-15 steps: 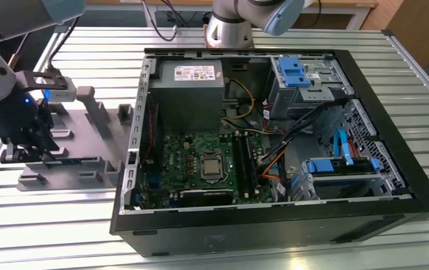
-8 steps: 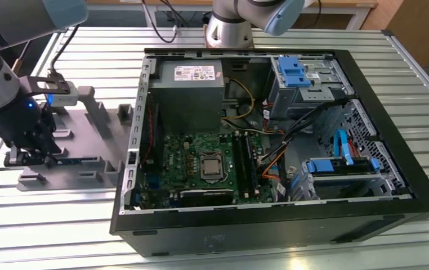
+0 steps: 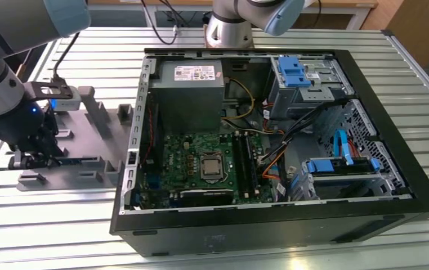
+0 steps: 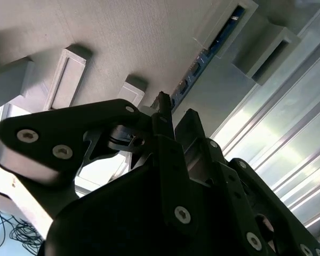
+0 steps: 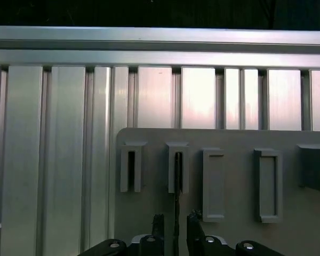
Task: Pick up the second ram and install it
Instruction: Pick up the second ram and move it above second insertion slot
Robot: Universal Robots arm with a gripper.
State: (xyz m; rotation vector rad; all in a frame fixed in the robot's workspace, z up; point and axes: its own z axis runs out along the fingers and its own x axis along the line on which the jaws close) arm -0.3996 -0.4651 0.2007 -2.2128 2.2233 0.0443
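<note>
The second ram (image 5: 177, 178) stands on edge in a slot of the grey fixture (image 5: 234, 140), seen as a thin dark line. In the second wrist view the ram (image 4: 213, 42) shows as a blue-green strip running away from the fingers. My gripper (image 5: 176, 220) is open, one black fingertip (image 5: 158, 223) on each side of the ram, with a small gap at both sides. In the exterior view the gripper (image 3: 34, 162) is low over the fixture (image 3: 86, 129) at the exterior view's left. The green motherboard (image 3: 181, 152) with its long black slots (image 3: 243, 163) lies inside the open case.
The black computer case (image 3: 394, 169) lies open on the ribbed metal table (image 3: 49, 225), holding a grey power supply (image 3: 188, 84), blue drive brackets (image 3: 293, 70) and loose cables (image 3: 275, 132). Upright posts (image 3: 90, 104) rise from the fixture. Another arm's base (image 3: 229, 28) stands behind the case.
</note>
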